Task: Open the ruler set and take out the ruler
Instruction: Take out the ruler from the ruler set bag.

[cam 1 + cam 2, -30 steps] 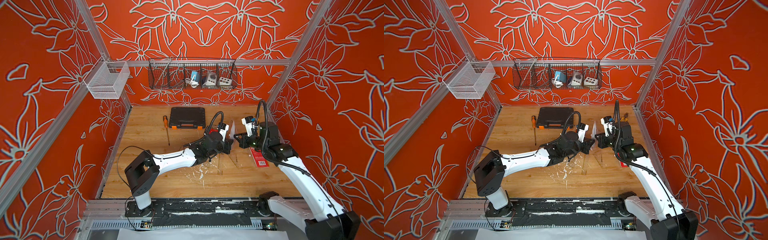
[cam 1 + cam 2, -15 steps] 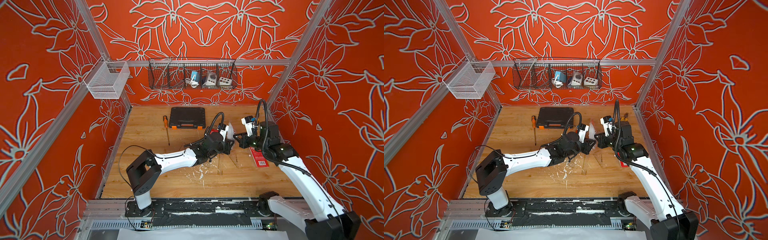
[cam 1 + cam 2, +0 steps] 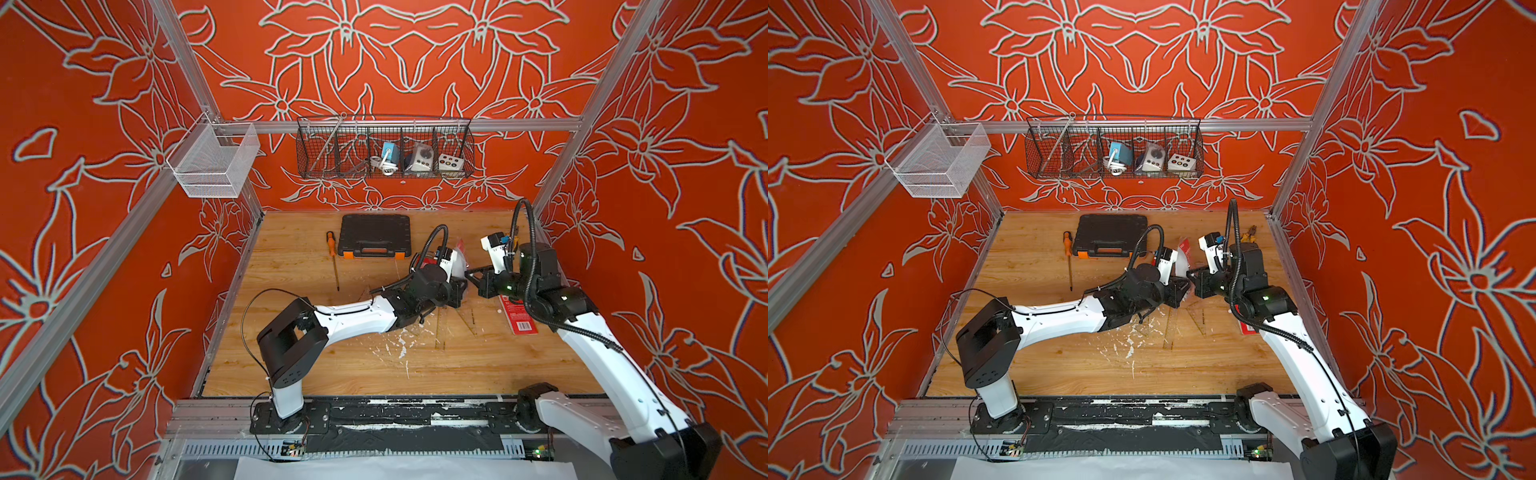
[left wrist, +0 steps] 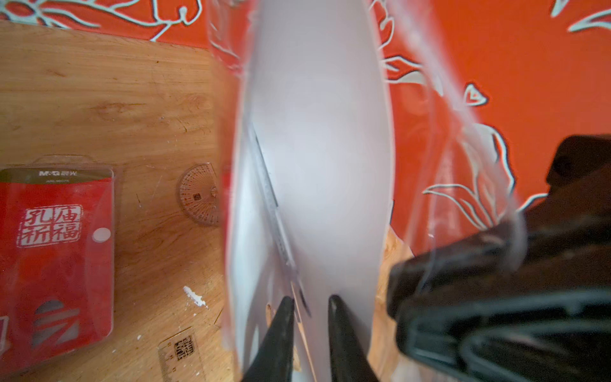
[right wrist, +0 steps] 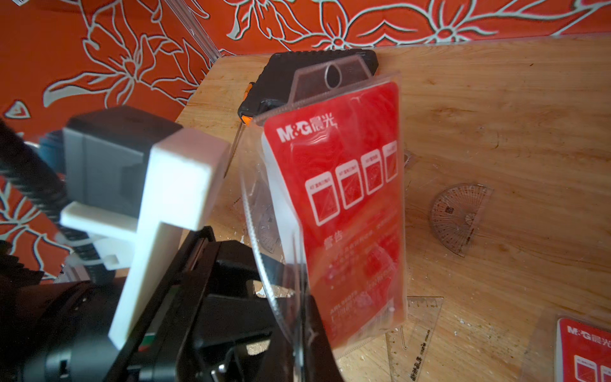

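The ruler set point(image 5: 357, 205) is a clear pouch with a red card, held upright above the table between both arms, and it shows in both top views point(image 3: 459, 259) point(image 3: 1183, 259). My right gripper point(image 5: 301, 304) is shut on the pouch's clear edge. My left gripper point(image 4: 310, 299) is at the pouch's mouth in front of the white card back point(image 4: 317, 148), its jaws a little apart. The thin clear ruler point(image 4: 271, 198) runs edge-on into the gap between them, close to one finger. The two grippers nearly touch point(image 3: 461, 286) point(image 3: 471, 276).
A second red ruler pack point(image 3: 519, 316) lies on the table under the right arm. A clear protractor point(image 5: 459, 215) and set squares point(image 3: 465, 320) lie loose nearby. A black tool case point(image 3: 374, 235) and an orange screwdriver point(image 3: 332, 257) lie further back. A wire basket point(image 3: 384, 147) hangs on the back wall.
The left jaws have come apart a little. Both arms stay almost where they were, with the pouch still held up between them.
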Tool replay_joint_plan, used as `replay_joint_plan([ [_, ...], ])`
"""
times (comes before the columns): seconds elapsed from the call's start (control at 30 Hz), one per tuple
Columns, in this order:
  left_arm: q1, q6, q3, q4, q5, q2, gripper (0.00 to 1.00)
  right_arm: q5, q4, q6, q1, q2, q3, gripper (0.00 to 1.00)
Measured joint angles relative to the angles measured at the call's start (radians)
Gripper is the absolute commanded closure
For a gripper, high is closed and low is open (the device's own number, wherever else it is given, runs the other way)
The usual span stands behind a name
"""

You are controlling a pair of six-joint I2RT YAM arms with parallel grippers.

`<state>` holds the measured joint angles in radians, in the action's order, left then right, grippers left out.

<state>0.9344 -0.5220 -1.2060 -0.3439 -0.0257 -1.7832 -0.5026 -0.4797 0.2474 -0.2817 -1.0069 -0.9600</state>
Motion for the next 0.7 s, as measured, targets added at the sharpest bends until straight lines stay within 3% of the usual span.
replay_joint_plan([
  [0.27,-0.02,-0.019,0.002,-0.019,0.0,0.0,1.0,-0.001,-0.008,-0.003,0.0,0.0,-0.01,1.0],
  [0.7,-0.02,-0.018,0.079,-0.047,0.034,0.055,1.0,0.153,0.024,-0.02,-0.001,-0.056,-0.005,1.0],
])
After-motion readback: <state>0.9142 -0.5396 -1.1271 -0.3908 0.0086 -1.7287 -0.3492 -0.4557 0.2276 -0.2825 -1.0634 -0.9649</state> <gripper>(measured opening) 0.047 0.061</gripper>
